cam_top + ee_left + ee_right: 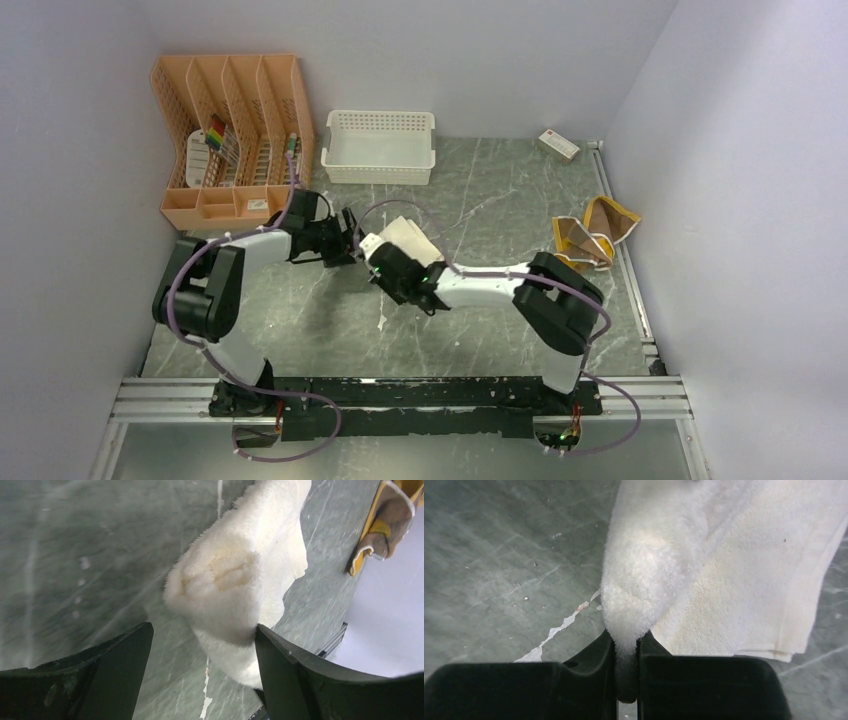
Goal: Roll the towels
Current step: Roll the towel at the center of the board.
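White towel (724, 580) sits bunched at centre of table (300, 330), one fold pinched tight by right gripper (626, 637), left gripper (204, 630) spread wide astride its rolled end; right should hold tension while left closes squarely.

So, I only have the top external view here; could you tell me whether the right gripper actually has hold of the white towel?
Observer: Yes. In the right wrist view the right gripper is shut on a pinched fold of the white towel.
Operator: Thank you. Is the left one gripping it too?
Observer: No. The left gripper stands open, its fingers on either side of the towel's bunched end.
Operator: Is the towel fully rolled?
Observer: No. Beside the pinched fold, a flat, unrolled part with its hemmed edge spreads out in the right wrist view.
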`<state>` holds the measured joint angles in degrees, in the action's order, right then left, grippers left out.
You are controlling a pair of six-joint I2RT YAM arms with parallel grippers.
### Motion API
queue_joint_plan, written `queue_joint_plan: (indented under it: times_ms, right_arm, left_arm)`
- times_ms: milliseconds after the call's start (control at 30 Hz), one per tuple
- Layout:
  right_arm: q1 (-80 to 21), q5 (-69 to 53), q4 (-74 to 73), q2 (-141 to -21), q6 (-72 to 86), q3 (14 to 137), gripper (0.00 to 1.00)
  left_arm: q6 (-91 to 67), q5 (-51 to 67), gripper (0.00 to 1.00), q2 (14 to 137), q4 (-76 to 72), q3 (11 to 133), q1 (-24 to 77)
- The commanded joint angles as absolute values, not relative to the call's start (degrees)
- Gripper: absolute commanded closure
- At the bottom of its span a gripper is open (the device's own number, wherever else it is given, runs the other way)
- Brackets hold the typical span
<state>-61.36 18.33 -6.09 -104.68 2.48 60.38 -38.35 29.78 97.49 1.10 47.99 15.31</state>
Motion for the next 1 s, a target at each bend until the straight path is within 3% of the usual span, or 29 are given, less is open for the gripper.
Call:
queue_joint_plan:
  times_ms: [0,200,400,967]
  right_arm:
    - [-55.06,-3.28,0.93,-99.95,9.61,55.94,1.0]
    - [-44.32,-25.19,8.68,-99.42,18.89,52.74,1.0]
    - [-37.08,-41.04,13.35,-107.41,26.48,54.14,1.0]
    - [-35.04,-48.27,16.35,-111.61,32.18,54.93,1.0]
  left_arm:
    - [-38.48,26.4,0.14,91.54,5.03,46.33,13.51]
    - [-39.16,25.2,0.13,85.49,5.07,43.82,13.44]
    - [-40.09,25.53,0.14,85.19,2.29,41.76,14.37]
    - [-44.89,22.45,0.18,101.18,-7.87,48.43,20.22]
